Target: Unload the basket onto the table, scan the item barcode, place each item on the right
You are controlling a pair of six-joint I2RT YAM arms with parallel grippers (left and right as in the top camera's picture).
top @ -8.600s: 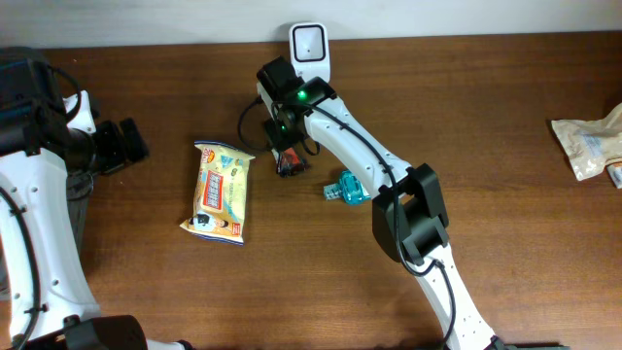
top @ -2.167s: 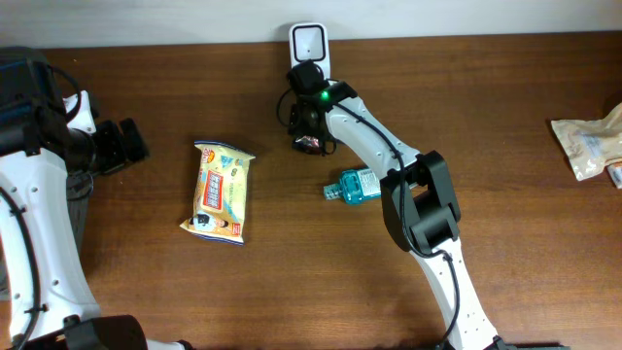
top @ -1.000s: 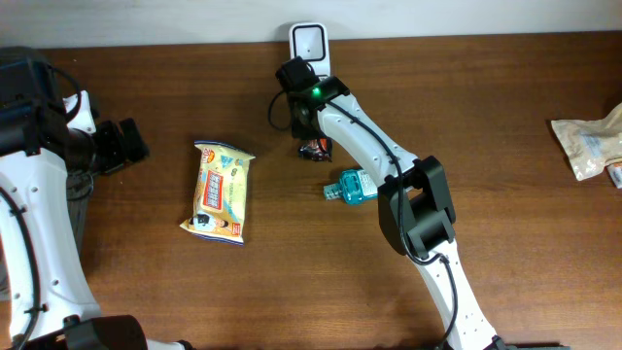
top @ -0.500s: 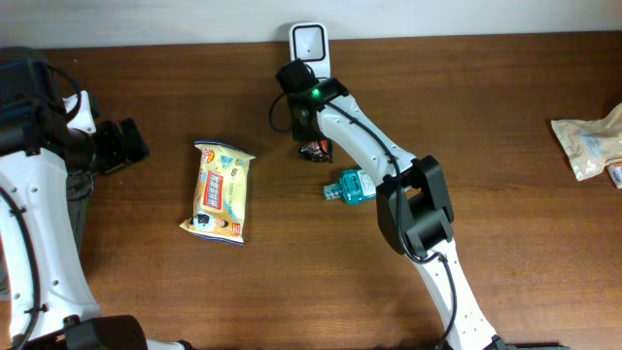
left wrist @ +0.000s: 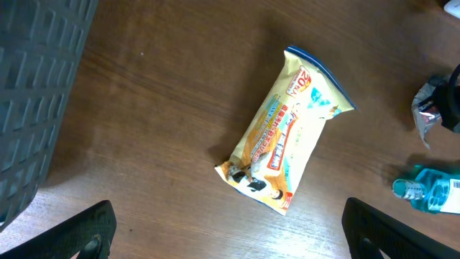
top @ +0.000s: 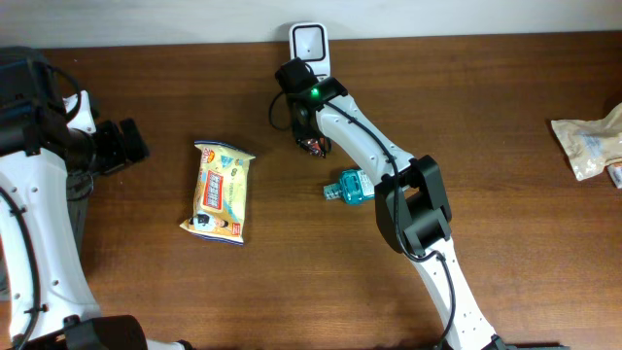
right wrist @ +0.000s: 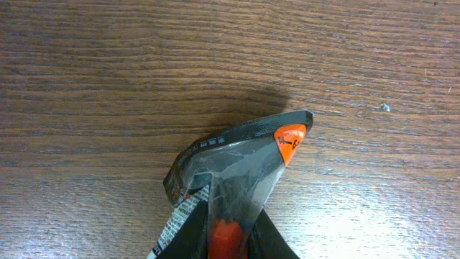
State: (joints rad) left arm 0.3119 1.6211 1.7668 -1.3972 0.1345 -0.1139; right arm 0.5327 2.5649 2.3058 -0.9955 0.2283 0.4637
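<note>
A small dark foil packet [right wrist: 237, 155] with an orange corner and a white printed strip lies against the wooden table. My right gripper [right wrist: 228, 234] is shut on its crumpled lower part. In the overhead view the packet [top: 313, 146] sits just below the white scanner [top: 308, 44] at the table's back edge, with my right gripper [top: 305, 128] over it. My left gripper [left wrist: 231, 241] is open and holds nothing. It hovers far left [top: 126, 146], away from the packet.
A yellow snack bag [top: 222, 192] lies left of centre. A teal bottle [top: 352, 187] lies on its side right of the packet. Pale bags [top: 588, 144] sit at the right edge. A grey basket [left wrist: 36, 93] shows in the left wrist view.
The right gripper's jaws have closed on the dark packet, which has shifted slightly up toward the scanner. The left arm has not moved.
</note>
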